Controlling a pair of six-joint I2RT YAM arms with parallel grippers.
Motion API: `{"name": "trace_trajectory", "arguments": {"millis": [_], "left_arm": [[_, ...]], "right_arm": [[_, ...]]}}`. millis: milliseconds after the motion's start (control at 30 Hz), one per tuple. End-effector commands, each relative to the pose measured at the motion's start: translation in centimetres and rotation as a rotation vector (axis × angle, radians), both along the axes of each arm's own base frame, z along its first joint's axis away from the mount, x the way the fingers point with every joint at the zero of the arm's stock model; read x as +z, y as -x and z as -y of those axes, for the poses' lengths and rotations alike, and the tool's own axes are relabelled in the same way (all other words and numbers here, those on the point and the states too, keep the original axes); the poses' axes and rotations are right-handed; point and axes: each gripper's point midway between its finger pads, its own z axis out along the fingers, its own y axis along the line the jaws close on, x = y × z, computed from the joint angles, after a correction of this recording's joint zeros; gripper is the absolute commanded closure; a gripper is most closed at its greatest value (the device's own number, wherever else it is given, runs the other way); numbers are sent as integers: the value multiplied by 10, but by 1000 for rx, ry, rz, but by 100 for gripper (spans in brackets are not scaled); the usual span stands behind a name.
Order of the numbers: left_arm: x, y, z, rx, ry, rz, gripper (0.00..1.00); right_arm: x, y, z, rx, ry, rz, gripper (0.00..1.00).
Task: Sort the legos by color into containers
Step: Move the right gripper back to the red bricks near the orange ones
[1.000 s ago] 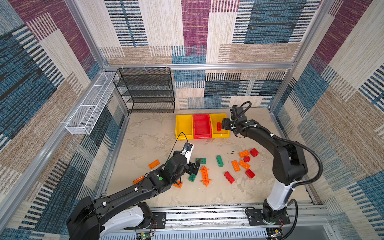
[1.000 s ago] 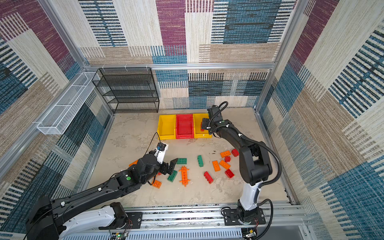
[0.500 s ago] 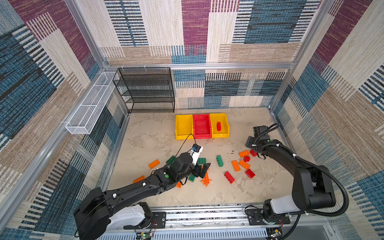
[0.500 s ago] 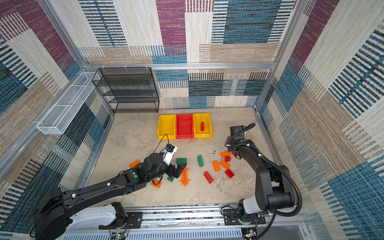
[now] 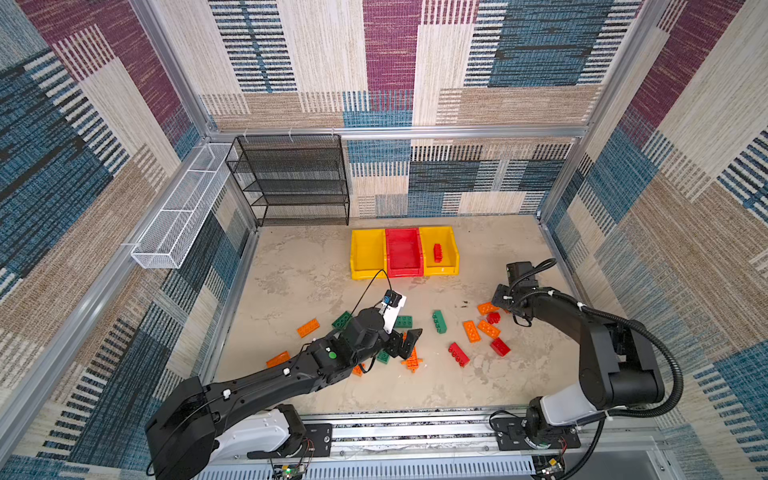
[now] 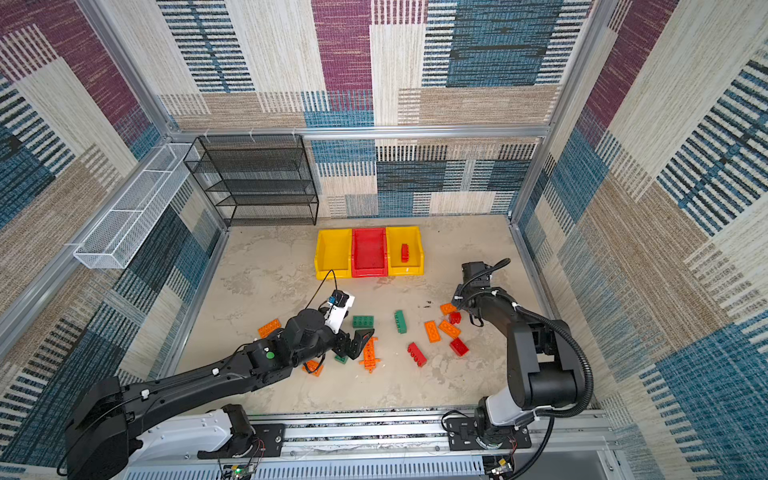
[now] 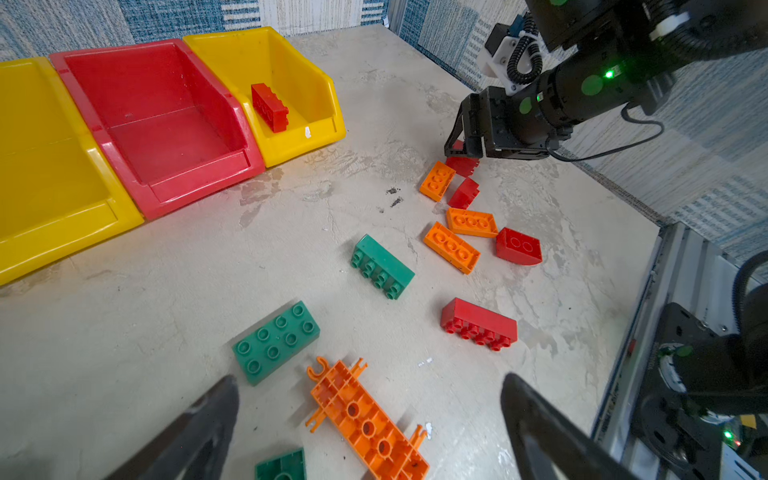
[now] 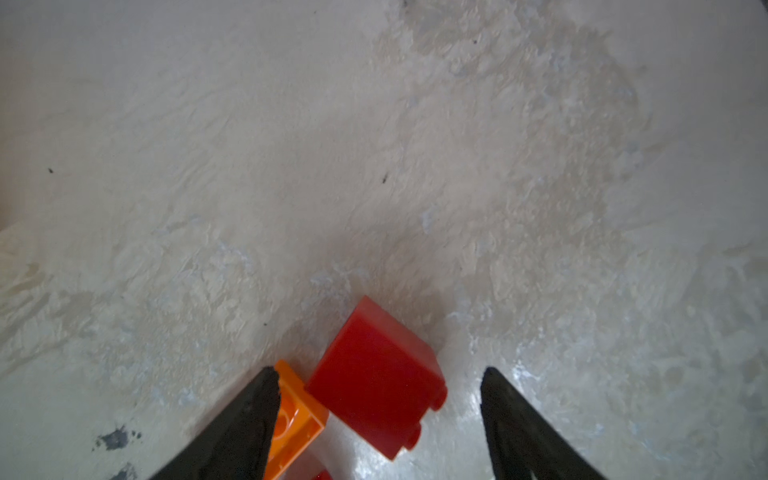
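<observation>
A brick [image 5: 438, 252] is left in the yellow bin [image 5: 452, 268] — the right end effector [image 8: 380, 370] is now lowered, part-open, astride another red brick [image 8: 365, 353]; left end effector [image 7: 370, 379] held wide.

text: nothing legible is showing | labels/brands: none is appearing | numbers/signs: none is appearing in any view

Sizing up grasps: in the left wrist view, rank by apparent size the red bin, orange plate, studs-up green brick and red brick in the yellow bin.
1. red bin
2. orange plate, partly out of frame
3. studs-up green brick
4. red brick in the yellow bin; farther off, so true size may match the green.
</observation>
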Motion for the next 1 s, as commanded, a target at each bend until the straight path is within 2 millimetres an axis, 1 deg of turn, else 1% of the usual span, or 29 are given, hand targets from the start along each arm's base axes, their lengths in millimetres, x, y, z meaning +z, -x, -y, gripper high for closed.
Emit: {"name": "trace_trajectory", "arguments": {"millis": [0, 100, 233, 333, 533, 600, 733, 800, 900, 967], "left_arm": [[4, -3, 1, 12, 22, 12, 2], [2, -4, 3, 11, 20, 9, 2], [-1, -4, 4, 12, 20, 3, 2], [-2, -4, 3, 13, 19, 2, 2], [-3, -4, -1, 26, 15, 8, 2], [-4, -4, -1, 27, 13, 10, 2], [-4, -4, -1, 26, 12, 11, 2], [-6, -4, -1, 26, 9, 9, 2], [-6, -5, 1, 23, 9, 9, 2], [-5, -5, 2, 20, 11, 7, 2]], "right_arm": [[1, -4, -3, 4, -16, 21, 25], [1, -3, -8, 23, -45, 24, 28], [3, -3, -23, 57, -122, 46, 30], [7, -4, -24, 58, -129, 62, 31], [17, -11, -34, 98, -172, 95, 31], [20, -11, -33, 109, -162, 90, 32], [26, -12, -19, 98, -73, 80, 31], [28, -13, -16, 103, -44, 75, 31], [21, -16, -22, 124, -70, 59, 31], [11, -17, -21, 127, -67, 24, 31]]}}
